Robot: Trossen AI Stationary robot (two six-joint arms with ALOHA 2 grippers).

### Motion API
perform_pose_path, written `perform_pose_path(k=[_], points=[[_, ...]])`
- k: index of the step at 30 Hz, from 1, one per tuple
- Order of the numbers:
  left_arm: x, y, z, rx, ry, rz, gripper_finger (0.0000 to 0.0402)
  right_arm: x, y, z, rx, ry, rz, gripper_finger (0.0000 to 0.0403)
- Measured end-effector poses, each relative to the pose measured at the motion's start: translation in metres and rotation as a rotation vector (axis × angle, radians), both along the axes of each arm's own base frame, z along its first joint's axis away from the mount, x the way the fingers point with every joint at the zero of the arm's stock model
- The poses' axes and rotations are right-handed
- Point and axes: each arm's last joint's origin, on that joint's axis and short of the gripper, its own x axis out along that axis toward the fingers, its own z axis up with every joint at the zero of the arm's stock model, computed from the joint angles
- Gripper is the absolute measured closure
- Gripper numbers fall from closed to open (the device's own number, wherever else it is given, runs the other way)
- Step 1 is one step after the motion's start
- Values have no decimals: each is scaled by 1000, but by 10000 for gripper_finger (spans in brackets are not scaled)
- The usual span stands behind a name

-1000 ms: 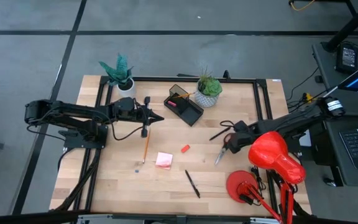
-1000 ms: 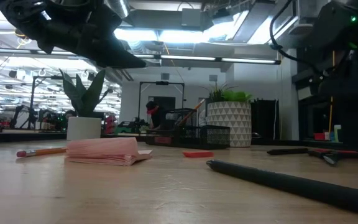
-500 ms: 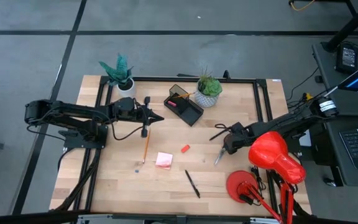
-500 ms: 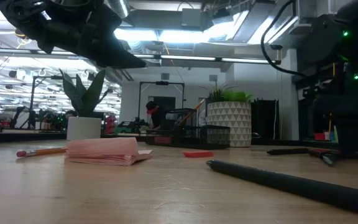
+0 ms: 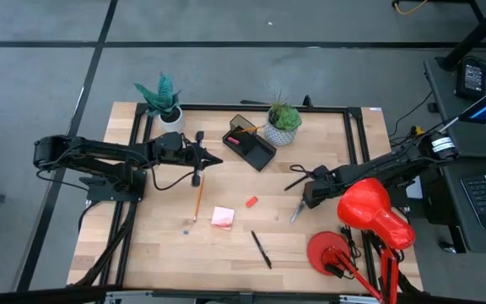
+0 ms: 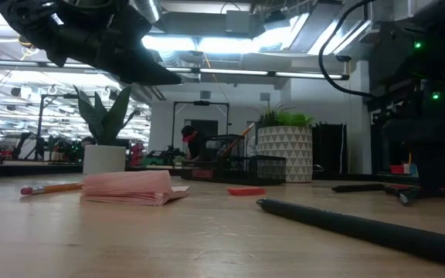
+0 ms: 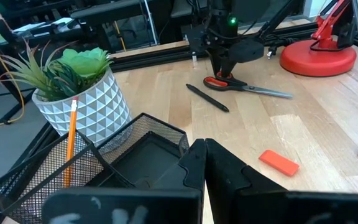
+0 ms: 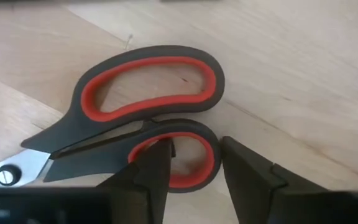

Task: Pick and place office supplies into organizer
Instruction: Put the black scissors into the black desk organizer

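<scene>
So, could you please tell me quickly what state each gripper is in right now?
Left gripper: shut, holding nothing.
Right gripper: open, fingers straddling one handle loop of the red-and-black-handled scissors.

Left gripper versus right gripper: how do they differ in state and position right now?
The left gripper is shut and empty, beside the organizer; the right gripper is open, its fingers straddling the smaller handle loop of the scissors. The left hangs above the table; the right is down at the tabletop. Neither holds anything yet.
</scene>
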Motion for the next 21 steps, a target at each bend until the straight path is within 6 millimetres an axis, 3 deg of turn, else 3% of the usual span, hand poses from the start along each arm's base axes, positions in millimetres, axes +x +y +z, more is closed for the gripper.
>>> perform_pose_path(k=[11,21], points=[[0,0,0,0,0,0,400,0,0,0,-13,-2,5,387],[0,0,0,0,1,0,400,-1,3,0,-54,4,60,390]])
